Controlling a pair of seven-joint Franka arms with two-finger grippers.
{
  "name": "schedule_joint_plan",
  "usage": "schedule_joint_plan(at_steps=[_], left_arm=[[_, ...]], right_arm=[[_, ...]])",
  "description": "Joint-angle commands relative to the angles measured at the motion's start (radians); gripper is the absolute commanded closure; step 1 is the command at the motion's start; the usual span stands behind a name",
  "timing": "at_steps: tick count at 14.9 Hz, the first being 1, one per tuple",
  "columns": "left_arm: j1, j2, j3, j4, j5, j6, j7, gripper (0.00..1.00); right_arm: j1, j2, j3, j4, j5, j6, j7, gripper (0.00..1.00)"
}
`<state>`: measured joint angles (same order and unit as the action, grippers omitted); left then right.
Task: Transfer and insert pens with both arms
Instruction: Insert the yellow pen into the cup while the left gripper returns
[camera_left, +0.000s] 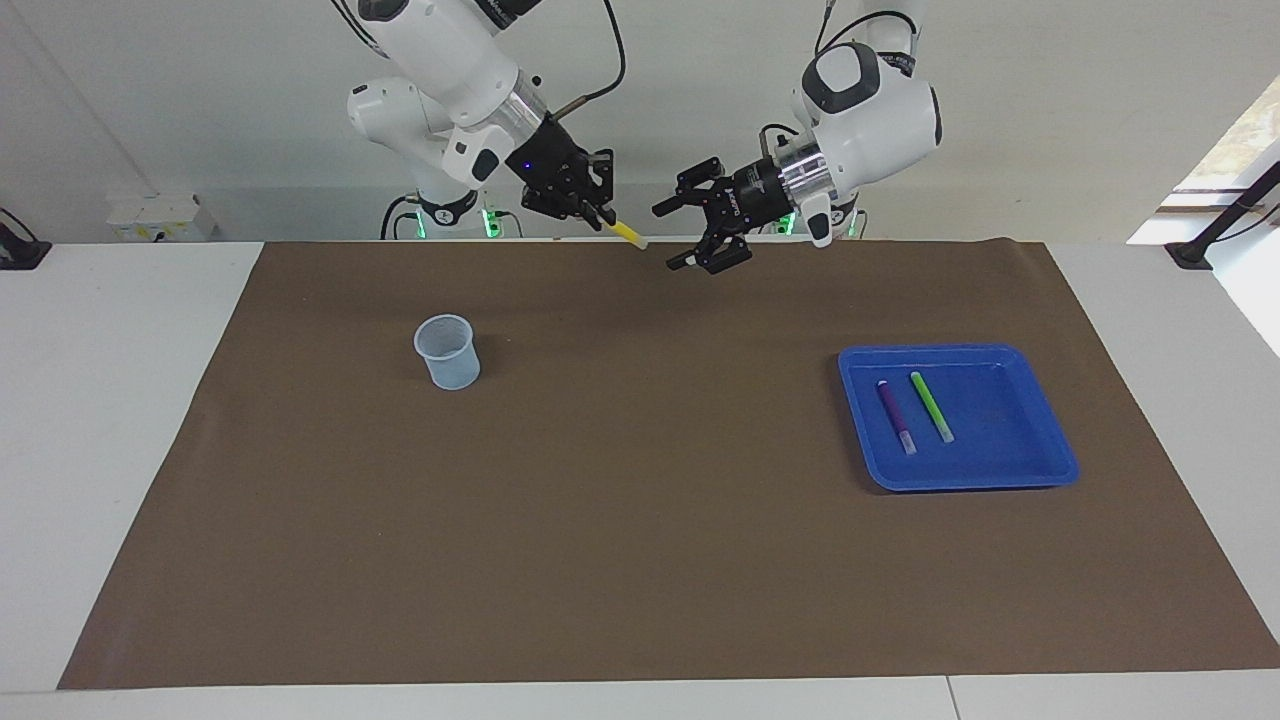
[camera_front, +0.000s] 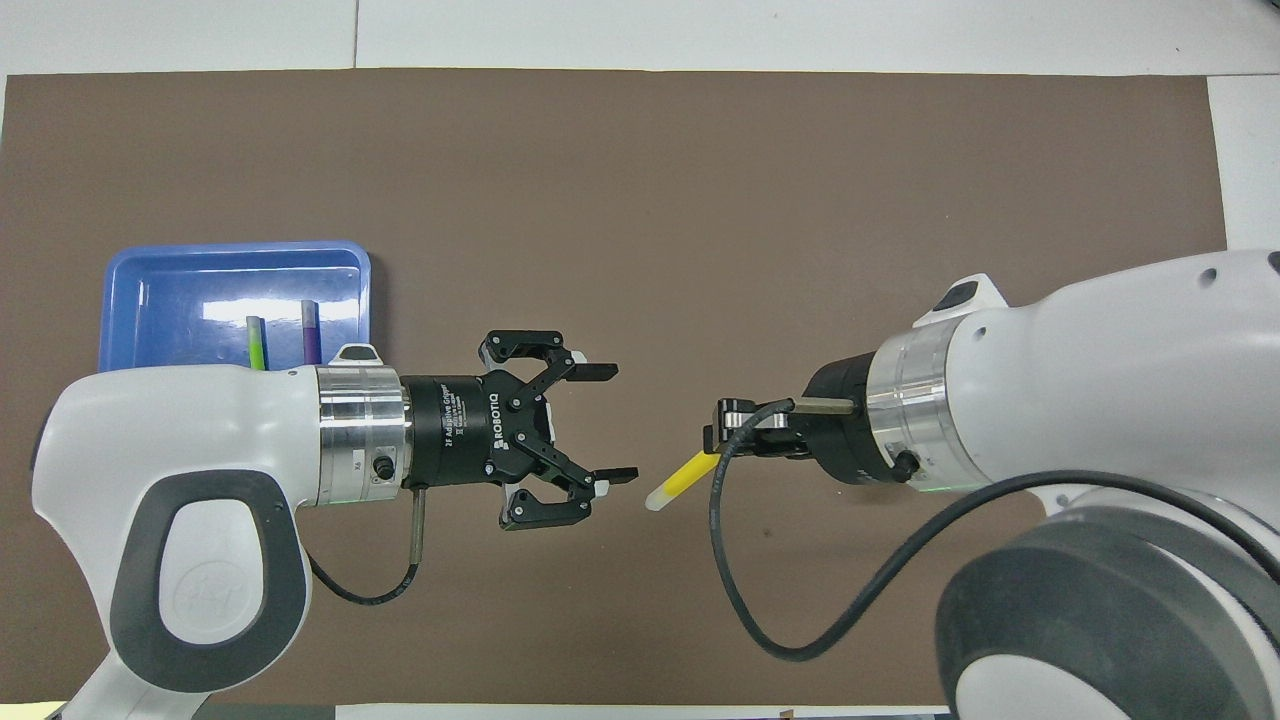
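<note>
Brown paper covers most of a white table set against a pale wall.

High in the middle of the facing view, the yellow pen sticks down and slantwise out of the right gripper, whose fingers are clenched on its upper end; its whitish cap points at the paper. In the overhead view much of the pen's grasped end is hidden by the gripper and a black cable. Just beside the pen's free end, the left gripper hangs over the paper with its fingers spread wide and released, touching nothing.

At the lower right of the facing view a blue tray holds the purple pen and the green pen, side by side and apart, pale caps toward the bottom of the frame. In the overhead view the left arm cuts off their lower parts.

Left of centre in the facing view stands a translucent plastic cup, upright; nothing shows inside it. The right arm hides it from overhead.
</note>
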<state>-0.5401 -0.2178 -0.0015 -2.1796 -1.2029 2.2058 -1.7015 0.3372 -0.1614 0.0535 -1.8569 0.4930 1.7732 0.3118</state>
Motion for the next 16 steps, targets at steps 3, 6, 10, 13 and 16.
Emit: schedule_joint_plan(at_steps=[3,6,10,13,16], left_arm=[[0.040,-0.023,0.005,-0.025,-0.015,0.008,-0.004,0.00],[0.077,-0.023,0.006,-0.028,0.000,0.000,-0.003,0.00],[0.126,-0.020,0.005,-0.022,0.205,-0.089,0.031,0.00],[0.126,-0.018,0.005,-0.020,0.380,-0.126,0.132,0.00],[0.127,-0.009,0.005,-0.006,0.605,-0.146,0.261,0.00]], right_arm=[[-0.069,0.007,0.000,0.113,-0.281,-0.190,-0.285,1.00],[-0.124,0.011,-0.001,0.122,-0.367,-0.196,-0.469,1.00],[-0.210,-0.001,-0.001,0.038,-0.424,-0.094,-0.620,1.00],[-0.218,-0.001,-0.001,-0.052,-0.439,-0.013,-0.629,1.00],[-0.213,-0.046,0.000,-0.230,-0.441,0.152,-0.634,1.00]])
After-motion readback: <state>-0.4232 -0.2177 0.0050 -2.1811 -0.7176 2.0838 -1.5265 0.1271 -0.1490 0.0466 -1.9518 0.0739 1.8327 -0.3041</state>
